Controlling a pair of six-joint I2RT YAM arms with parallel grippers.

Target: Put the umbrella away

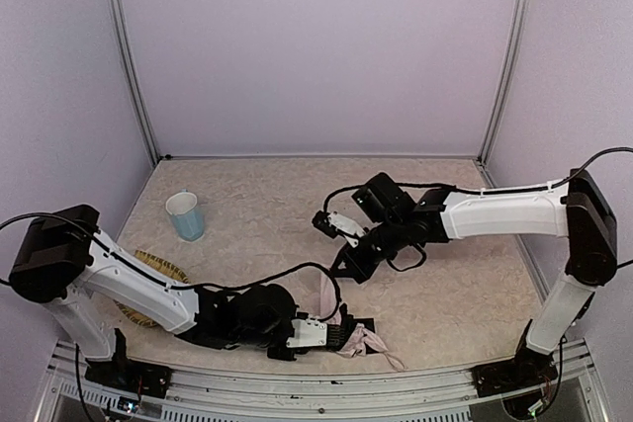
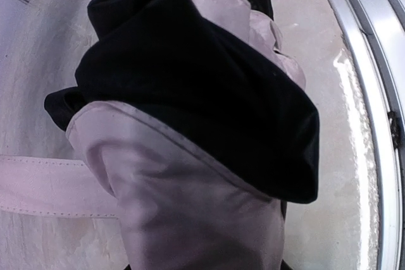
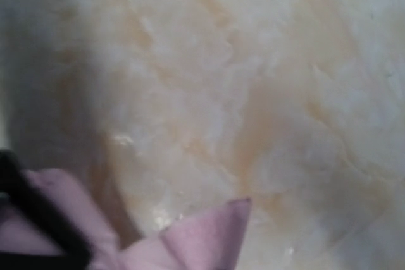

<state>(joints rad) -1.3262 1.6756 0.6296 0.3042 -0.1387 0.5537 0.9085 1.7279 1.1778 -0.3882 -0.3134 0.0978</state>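
Observation:
The umbrella lies bunched at the table's near edge, pale pink fabric over black underside. In the left wrist view the umbrella fills the frame and hides my fingers. My left gripper is closed around the bundle's left end. A flat pink strap runs from the bundle up to my right gripper, which points down at the table and is shut on it. In the right wrist view the strap's pointed end shows at the bottom edge; a dark finger edge shows at the lower left.
A pale blue cup stands upright at the left of the table. A woven round mat or basket lies partly under my left arm. A metal rail runs along the near table edge beside the umbrella.

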